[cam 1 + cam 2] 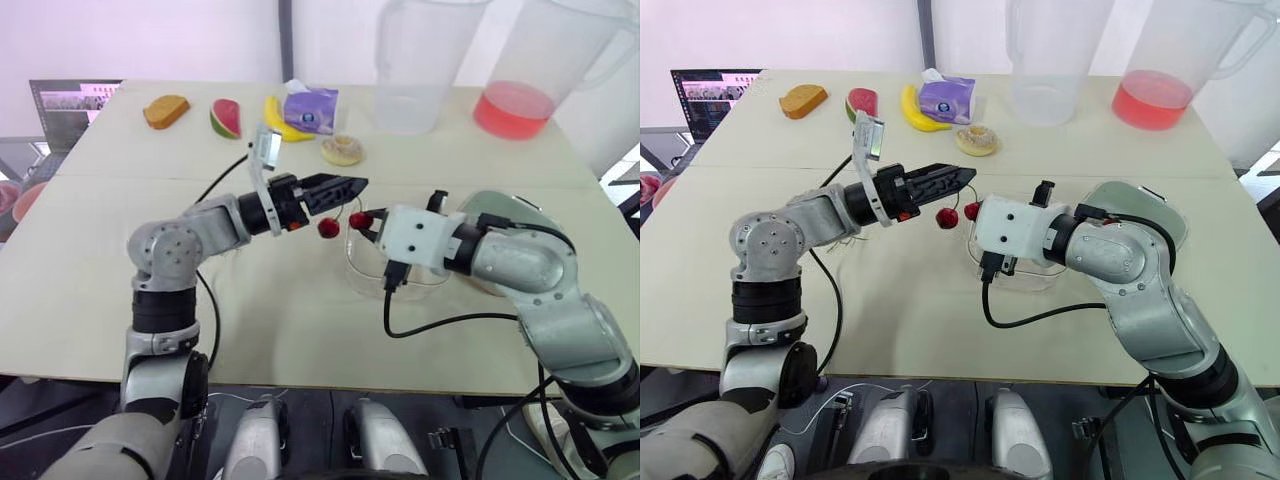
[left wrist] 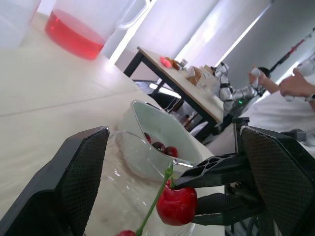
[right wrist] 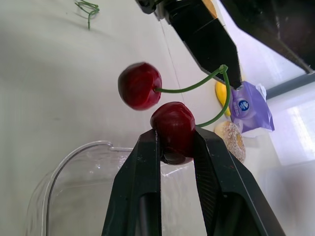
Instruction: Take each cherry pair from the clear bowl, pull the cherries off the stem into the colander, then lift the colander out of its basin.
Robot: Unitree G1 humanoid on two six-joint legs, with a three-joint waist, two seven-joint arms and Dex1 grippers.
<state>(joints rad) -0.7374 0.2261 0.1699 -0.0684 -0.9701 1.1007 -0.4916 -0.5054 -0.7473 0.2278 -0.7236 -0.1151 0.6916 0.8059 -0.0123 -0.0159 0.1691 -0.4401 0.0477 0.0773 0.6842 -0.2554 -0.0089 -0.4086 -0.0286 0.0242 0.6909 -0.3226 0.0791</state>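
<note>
Pinching 1 of 2 cherries (image 3: 171, 123): right hand (image 3: 174, 137) | left hand (image 2: 174, 132) wide, at stem (image 3: 189, 88) | by clear bowl (image 3: 74, 152)

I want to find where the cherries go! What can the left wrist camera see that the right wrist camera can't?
Left wrist view: the white colander with cherries inside, the pitcher of red drink, and people far off. Right wrist view: the purple tissue pack, the donut and a loose green stem. Both: the cherry pair, with one cherry pinched in the right gripper, and the clear bowl.
</note>
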